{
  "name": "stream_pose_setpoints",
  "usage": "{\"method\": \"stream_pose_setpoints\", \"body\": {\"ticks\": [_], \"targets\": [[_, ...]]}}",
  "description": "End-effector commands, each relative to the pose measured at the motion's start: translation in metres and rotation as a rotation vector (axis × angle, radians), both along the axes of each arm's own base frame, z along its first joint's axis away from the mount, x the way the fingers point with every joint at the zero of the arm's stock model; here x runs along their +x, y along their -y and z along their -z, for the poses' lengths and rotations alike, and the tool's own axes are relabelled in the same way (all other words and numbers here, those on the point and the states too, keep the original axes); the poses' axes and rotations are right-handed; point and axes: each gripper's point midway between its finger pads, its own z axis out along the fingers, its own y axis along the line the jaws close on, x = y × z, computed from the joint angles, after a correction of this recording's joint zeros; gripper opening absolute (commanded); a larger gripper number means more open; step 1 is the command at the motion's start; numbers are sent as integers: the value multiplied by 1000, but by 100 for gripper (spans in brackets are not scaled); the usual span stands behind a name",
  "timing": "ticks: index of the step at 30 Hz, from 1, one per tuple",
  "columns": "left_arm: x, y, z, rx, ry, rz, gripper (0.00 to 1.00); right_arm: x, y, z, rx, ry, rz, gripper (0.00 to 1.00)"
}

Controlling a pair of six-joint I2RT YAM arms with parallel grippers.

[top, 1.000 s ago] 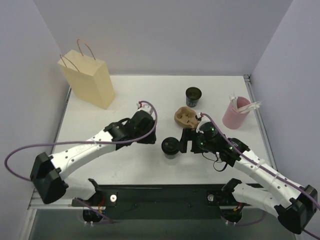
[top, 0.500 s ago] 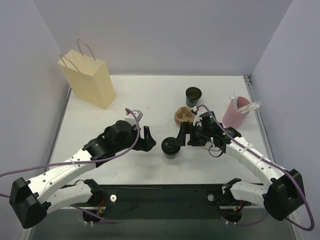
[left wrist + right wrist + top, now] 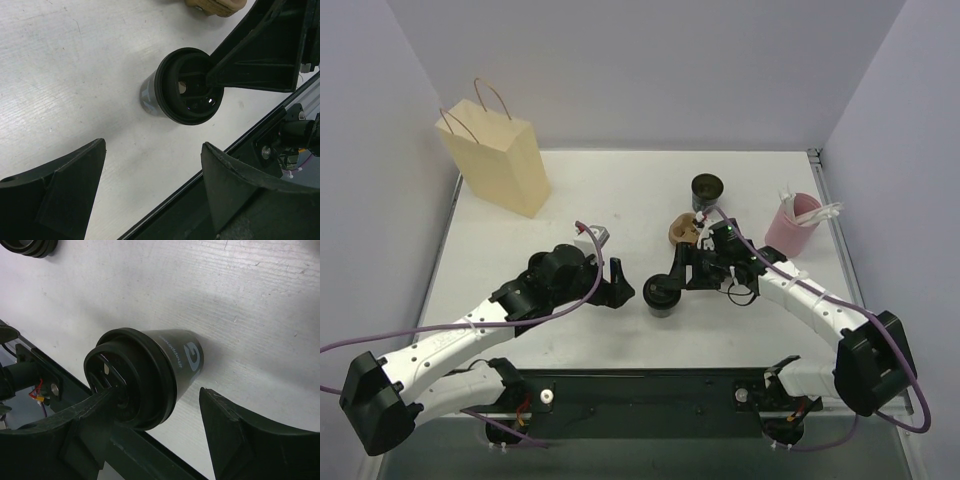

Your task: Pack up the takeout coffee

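1. Lidded coffee cup [image 3: 660, 296]: stands upright at mid-bench [image 3: 580, 200]; dark wall, black lid.
2. Right claw [image 3: 672, 281]: open, fingers straddling the cup; one lies at the lid, the other stands clear of the cup's wall.
3. Left claw [image 3: 153, 146]: spread wide, empty, just left of the cup.
4. Paper bag [image 3: 500, 160]: upright, far-left corner.

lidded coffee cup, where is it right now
Top view: the dark paper coffee cup with black lid stands mid-table between the left fingers and right fingers, nearer the arms than the tan pulp carrier.
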Motion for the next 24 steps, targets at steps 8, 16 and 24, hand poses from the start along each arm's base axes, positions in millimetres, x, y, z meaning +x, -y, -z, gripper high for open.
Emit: {"method": "stream_pose_setpoints", "body": {"ticks": [8,16,24], "targets": [[10,-4,6,-6,10,-65,85,5,-28,4,74,1,-34,54],[11,-7,12,7,-7,-85,82,-3,-50,12,70,5,-62,46],[12,-8,22,17,-20,-102,81,-12,-65,16,85,18,-90,45]]}}
